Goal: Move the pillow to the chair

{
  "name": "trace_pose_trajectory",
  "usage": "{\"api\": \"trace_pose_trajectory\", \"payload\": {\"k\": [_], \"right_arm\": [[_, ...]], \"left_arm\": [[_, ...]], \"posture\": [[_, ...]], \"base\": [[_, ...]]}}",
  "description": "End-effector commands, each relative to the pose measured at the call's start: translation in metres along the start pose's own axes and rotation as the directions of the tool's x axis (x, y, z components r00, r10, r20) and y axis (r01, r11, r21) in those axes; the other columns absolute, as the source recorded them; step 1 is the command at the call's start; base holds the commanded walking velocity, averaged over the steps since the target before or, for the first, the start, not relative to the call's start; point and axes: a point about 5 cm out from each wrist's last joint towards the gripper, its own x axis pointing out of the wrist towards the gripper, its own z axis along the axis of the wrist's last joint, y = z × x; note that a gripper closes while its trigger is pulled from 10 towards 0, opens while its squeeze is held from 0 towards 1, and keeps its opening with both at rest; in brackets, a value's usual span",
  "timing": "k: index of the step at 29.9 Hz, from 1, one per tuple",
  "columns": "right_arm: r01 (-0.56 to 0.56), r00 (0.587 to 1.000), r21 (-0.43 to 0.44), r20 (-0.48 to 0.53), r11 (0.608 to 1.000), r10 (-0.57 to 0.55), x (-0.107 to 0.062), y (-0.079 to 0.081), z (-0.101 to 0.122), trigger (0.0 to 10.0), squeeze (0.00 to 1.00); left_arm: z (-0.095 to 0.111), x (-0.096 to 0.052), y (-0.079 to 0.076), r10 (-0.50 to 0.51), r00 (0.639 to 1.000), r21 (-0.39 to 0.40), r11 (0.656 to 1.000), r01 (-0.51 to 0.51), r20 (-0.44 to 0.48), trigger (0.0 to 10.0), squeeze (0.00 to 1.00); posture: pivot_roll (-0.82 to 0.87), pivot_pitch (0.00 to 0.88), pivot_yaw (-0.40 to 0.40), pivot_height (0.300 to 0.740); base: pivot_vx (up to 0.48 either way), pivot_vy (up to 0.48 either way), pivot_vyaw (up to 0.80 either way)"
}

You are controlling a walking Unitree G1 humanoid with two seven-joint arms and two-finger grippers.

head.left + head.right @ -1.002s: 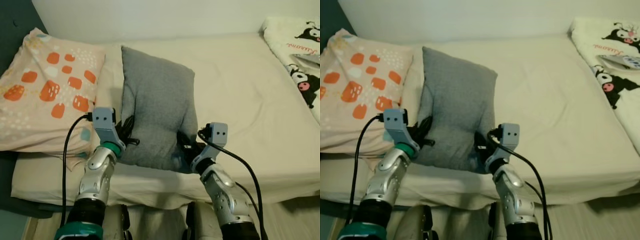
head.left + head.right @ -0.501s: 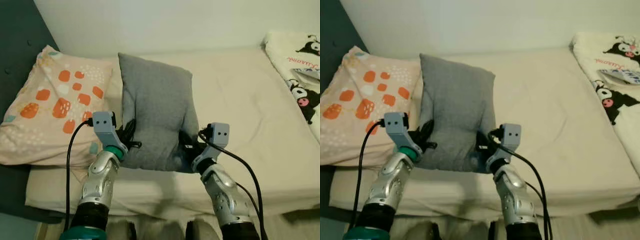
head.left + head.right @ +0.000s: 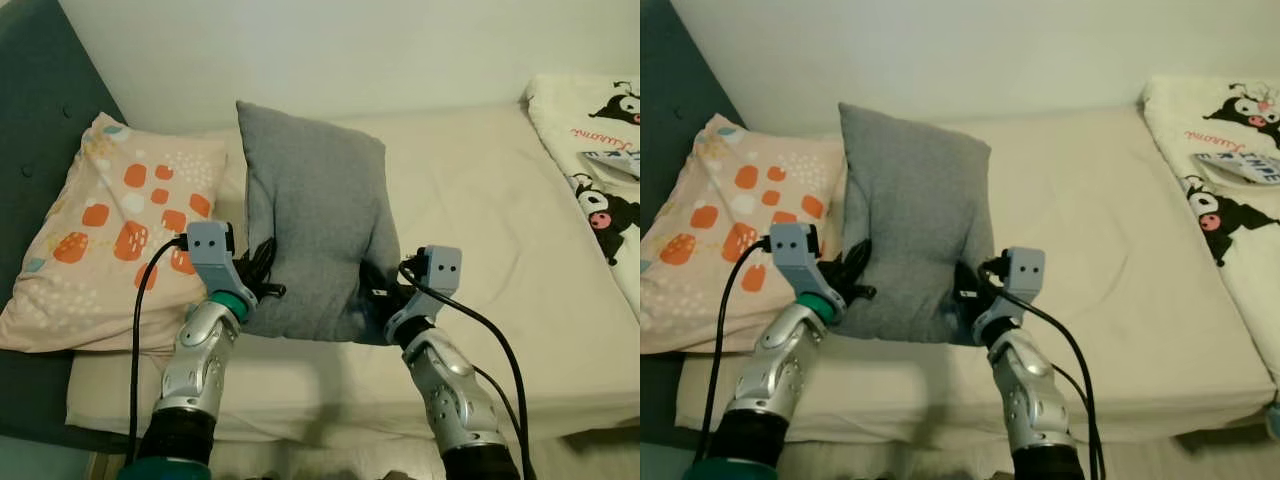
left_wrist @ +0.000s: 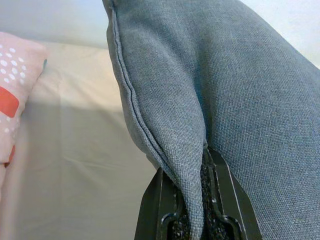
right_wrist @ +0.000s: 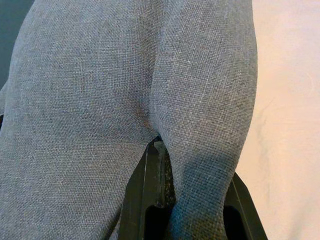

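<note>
A grey pillow hangs lifted above the cream bed, held upright between both arms. My left gripper is shut on the pillow's lower left edge, and its black fingers pinch a fold of grey fabric. At the lower right corner my right gripper is shut on another fold of the pillow, clamped between its fingers.
A pink pillow with orange patches leans against the dark headboard at the left. A white blanket with black cartoon figures lies at the bed's right end. A pale wall runs behind the bed.
The pillow has been lifted off the bed in both grippers. The camera has risen and drawn back, so the bed sits lower and more of the headboard shows.
</note>
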Motion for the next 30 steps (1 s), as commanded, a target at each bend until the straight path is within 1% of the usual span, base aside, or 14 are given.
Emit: {"api": "trace_pose_trajectory", "payload": {"k": [1,3,6,8,10,13,15,18,22,24,30], "right_arm": [[-0.025,0.999,0.018,0.02,1.0,0.025,0.0,0.009,-0.002,10.0,0.0],[-0.023,1.0,0.016,0.017,1.0,0.023,0.0,0.008,-0.003,10.0,0.0],[0.005,1.0,0.016,0.015,1.0,-0.005,0.0,0.006,-0.003,10.0,0.0],[0.012,1.0,0.012,0.017,1.0,-0.012,0.0,0.006,-0.003,10.0,0.0],[0.023,0.999,-0.003,0.024,1.0,-0.023,0.002,0.005,-0.001,10.0,0.0],[0.022,0.999,-0.008,0.027,1.0,-0.021,0.002,0.005,-0.001,10.0,0.0],[0.021,1.0,-0.012,0.019,1.0,-0.021,0.002,0.005,-0.002,10.0,0.0],[0.027,1.0,-0.018,0.015,0.999,-0.027,0.002,0.005,-0.003,10.0,0.0],[0.028,0.999,-0.029,0.016,0.999,-0.028,0.003,0.005,-0.002,10.0,0.0],[0.037,0.999,-0.043,0.017,0.998,-0.036,0.004,0.004,-0.001,10.0,0.0],[0.041,0.999,-0.048,0.017,0.998,-0.04,0.004,0.003,-0.001,10.0,0.0]], "left_arm": [[-0.007,-0.003,-0.005,-0.041,0.999,0.006,0.999,0.041,-0.03,10.0,0.0],[-0.007,-0.003,-0.005,-0.038,0.999,0.012,0.999,0.038,-0.03,10.0,0.0],[-0.006,-0.004,-0.006,-0.036,0.999,0.043,0.998,0.037,-0.025,10.0,0.0],[-0.005,-0.003,-0.006,-0.032,0.999,0.043,0.999,0.033,-0.023,10.0,0.0],[-0.002,-0.002,-0.003,-0.003,1.0,0.066,0.998,0.003,-0.006,10.0,0.0],[0.001,-0.002,-0.002,0.016,1.0,0.078,0.997,-0.017,0.015,10.0,0.0],[0.006,-0.001,-0.002,0.034,0.998,0.108,0.993,-0.039,0.052,10.0,0.0],[0.008,0.0,-0.002,0.039,0.997,0.111,0.993,-0.046,0.068,10.0,0.0],[0.007,0.0,-0.003,0.028,0.998,0.105,0.994,-0.034,0.063,10.0,0.0],[0.003,-0.003,-0.005,0.013,0.999,0.107,0.994,-0.017,0.042,10.0,0.0],[0.001,-0.003,-0.006,0.013,0.999,0.111,0.994,-0.018,0.041,10.0,0.0]], "posture": [[-0.02,0.03,0.134,0.74],[-0.01,0.029,0.129,0.74],[-0.01,0.031,0.126,0.74],[-0.01,0.031,0.124,0.74],[-0.01,0.033,0.125,0.74],[-0.01,0.033,0.127,0.74],[-0.01,0.031,0.118,0.74],[0.0,0.031,0.112,0.74],[0.0,0.031,0.112,0.74],[-0.01,0.025,0.111,0.74],[-0.01,0.019,0.109,0.74]], "base": [[0.0,0.0,0.0],[0.0,0.0,0.0],[0.0,0.0,0.0],[0.0,0.0,0.0],[0.0,0.0,0.0],[0.0,0.0,0.0],[0.0,0.0,-0.8],[0.0,0.0,-0.8],[0.0,0.0,-0.8],[0.0,0.0,-0.8],[0.0,0.0,-0.8]]}}
